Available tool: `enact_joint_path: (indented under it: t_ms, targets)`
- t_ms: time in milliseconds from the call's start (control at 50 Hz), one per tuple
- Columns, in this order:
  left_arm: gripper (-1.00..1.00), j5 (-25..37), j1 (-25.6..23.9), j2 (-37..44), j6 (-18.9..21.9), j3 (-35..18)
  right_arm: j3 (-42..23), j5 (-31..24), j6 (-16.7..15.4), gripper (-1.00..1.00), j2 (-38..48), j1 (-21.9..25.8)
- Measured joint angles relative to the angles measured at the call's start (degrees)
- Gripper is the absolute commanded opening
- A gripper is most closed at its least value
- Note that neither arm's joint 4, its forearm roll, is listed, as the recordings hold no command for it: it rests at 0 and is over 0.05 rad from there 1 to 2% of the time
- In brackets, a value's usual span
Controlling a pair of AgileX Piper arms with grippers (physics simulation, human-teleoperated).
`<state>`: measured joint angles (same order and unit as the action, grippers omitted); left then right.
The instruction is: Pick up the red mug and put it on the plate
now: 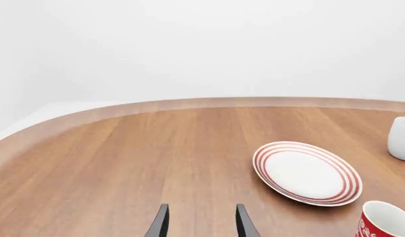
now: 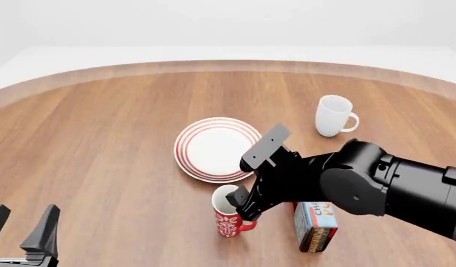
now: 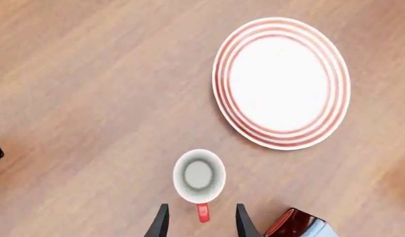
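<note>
Right claw (image 3: 199, 222) hangs spread over the red mug's (image 3: 198, 176) handle, beside the plate (image 3: 281, 81).

The red mug (image 2: 228, 218) stands just before the plate (image 2: 213, 149) (apart), a box (image 2: 315, 225) at its right.

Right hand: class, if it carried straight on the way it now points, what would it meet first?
Probably the red mug. The right hand points down with open fingers either side of the mug's handle, so it likely meets the handle or rim first; depth is unclear.

sim scene: bare white backdrop w/ round wood table (image 2: 102, 139)
</note>
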<state>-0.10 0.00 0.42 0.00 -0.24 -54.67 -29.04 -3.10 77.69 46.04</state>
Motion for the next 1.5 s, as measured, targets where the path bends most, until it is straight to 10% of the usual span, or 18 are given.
enact_joint_path:
  t_ms: [1500]
  targets:
    - [1.00, 0.0, 0.0, 0.0, 0.0, 0.0, 6.7, 7.3, 1.4, 1.00, 6.1, 0.5]
